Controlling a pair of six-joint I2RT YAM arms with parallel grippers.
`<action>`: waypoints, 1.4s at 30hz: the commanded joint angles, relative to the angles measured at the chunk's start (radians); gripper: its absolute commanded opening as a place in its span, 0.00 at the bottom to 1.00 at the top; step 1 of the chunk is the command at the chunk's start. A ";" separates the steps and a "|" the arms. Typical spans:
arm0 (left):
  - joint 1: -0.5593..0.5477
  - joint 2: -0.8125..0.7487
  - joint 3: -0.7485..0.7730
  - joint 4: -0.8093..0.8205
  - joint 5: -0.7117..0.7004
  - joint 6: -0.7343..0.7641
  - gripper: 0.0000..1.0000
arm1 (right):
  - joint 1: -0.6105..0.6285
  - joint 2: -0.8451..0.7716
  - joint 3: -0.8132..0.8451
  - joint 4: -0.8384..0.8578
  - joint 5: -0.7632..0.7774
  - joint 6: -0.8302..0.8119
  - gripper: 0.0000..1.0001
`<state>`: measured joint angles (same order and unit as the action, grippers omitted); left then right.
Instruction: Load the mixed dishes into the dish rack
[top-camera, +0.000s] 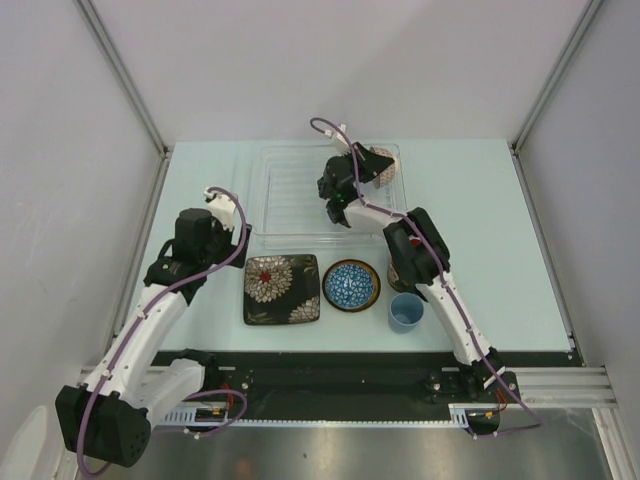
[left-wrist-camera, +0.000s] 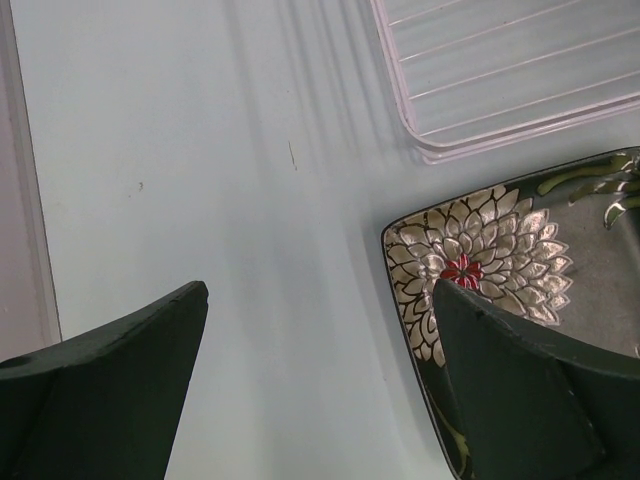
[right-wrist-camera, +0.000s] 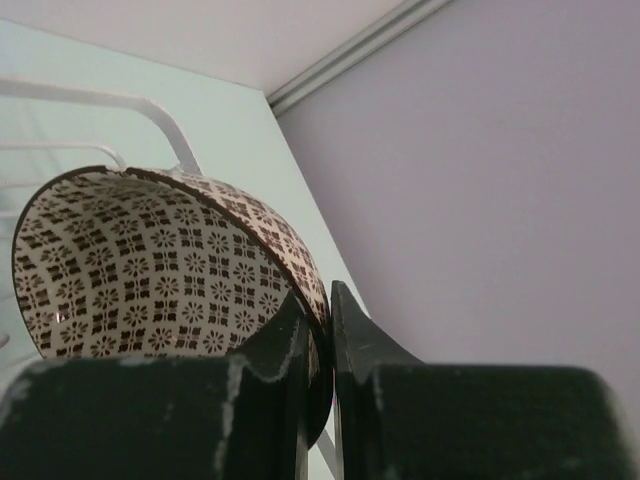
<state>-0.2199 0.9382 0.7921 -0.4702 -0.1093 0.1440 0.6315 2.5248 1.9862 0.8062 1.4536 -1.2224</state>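
Glaze likely makes the stiff, breakable beige patterned bowl slippery, so the right gripper pinches its rim; the left gripper gapes wide, empty.

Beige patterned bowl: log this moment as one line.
right gripper: shut on tilted beige patterned bowl rim, at dish rack far-right corner | left gripper: open, over black square floral plate edge
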 joint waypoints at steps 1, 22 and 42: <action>0.013 -0.001 -0.016 0.050 0.005 0.023 1.00 | 0.016 0.037 0.037 0.600 0.171 -0.473 0.00; 0.017 -0.044 -0.011 0.025 0.000 0.002 1.00 | 0.060 0.088 0.025 0.694 0.306 -0.594 0.11; 0.034 -0.036 -0.005 0.038 0.007 0.009 1.00 | 0.066 -0.122 -0.090 0.694 0.307 -0.617 0.93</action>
<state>-0.1993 0.9096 0.7773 -0.4541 -0.1093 0.1493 0.6918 2.5767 1.9495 1.2678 1.5318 -1.8225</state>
